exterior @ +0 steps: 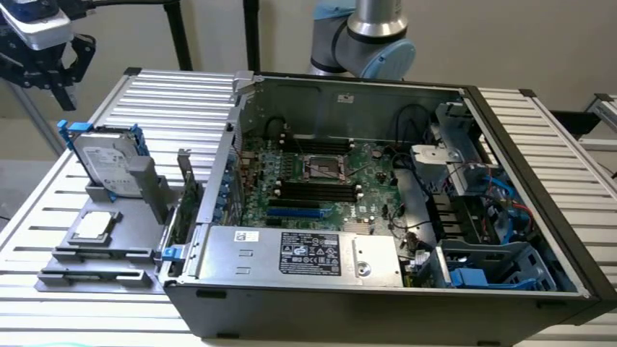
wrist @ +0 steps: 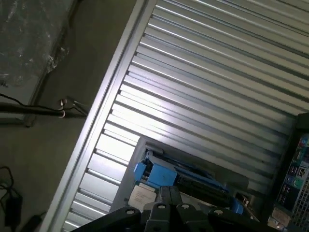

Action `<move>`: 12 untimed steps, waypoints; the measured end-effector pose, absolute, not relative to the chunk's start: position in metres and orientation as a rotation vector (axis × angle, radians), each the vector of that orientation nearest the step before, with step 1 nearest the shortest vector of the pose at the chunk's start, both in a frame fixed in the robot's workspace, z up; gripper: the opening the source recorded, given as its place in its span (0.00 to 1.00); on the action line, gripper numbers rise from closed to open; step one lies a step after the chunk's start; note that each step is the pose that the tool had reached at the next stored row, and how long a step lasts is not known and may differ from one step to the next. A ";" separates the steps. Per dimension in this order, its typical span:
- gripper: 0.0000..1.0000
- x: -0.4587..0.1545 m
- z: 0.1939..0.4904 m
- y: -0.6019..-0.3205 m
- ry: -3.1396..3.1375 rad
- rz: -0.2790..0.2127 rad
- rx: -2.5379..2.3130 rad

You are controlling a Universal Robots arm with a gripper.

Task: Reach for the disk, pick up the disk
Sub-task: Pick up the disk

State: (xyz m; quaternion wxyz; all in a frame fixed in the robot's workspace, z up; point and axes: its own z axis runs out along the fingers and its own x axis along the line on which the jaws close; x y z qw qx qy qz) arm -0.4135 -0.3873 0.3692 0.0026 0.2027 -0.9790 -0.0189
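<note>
- Exterior view: the gripper [exterior: 66,90] hangs in the air at the exterior view's far left, above the corner of the slatted aluminium table [exterior: 159,90]. It is well apart from everything on the table.
- The claw reads as closed with nothing between its fingers, so it touches and carries nothing.
- The disk [exterior: 106,165] stands on edge, leaning slightly, in a grey stand [exterior: 144,189] to the left of the open computer case [exterior: 386,303]. It is below the gripper and a little to its right.
- My reading is that the stand holds the disk upright so its blue-framed top edge is free for a grasp from above.
- A CPU chip [exterior: 94,225] lies flat in its own tray nearer the camera. It is apart from the disk and is not the target.
- The case lies on its side with the lid off and the motherboard [exterior: 318,173] facing up, which leaves its interior reachable from overhead.

- Wrist view: the two fingers [wrist: 164,195] sit pressed together with no gap and nothing clamped.
- The disk [wrist: 161,173] shows just past the fingertips, with its blue frame facing the camera. There is clear air between it and the fingers.
- The camera looks down at an angle, so the table slats run diagonally. The gripper appears roughly lined up over the disk's top edge.
- Judgement: this is the reach phase and the pick-up is not yet made.
</note>
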 end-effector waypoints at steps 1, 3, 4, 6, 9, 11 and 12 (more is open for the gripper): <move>0.11 -0.413 0.369 -0.387 -3.064 -0.059 0.664; 0.11 -0.413 0.369 -0.387 -3.051 -0.059 0.719; 0.11 -0.413 0.369 -0.387 -3.044 -0.059 0.746; 0.11 -0.413 0.369 -0.387 -3.030 -0.059 0.801; 0.11 -0.413 0.369 -0.387 -3.006 -0.058 0.884; 0.11 -0.413 0.369 -0.387 -2.988 -0.058 0.938; 0.11 -0.413 0.369 -0.387 -2.979 -0.058 0.966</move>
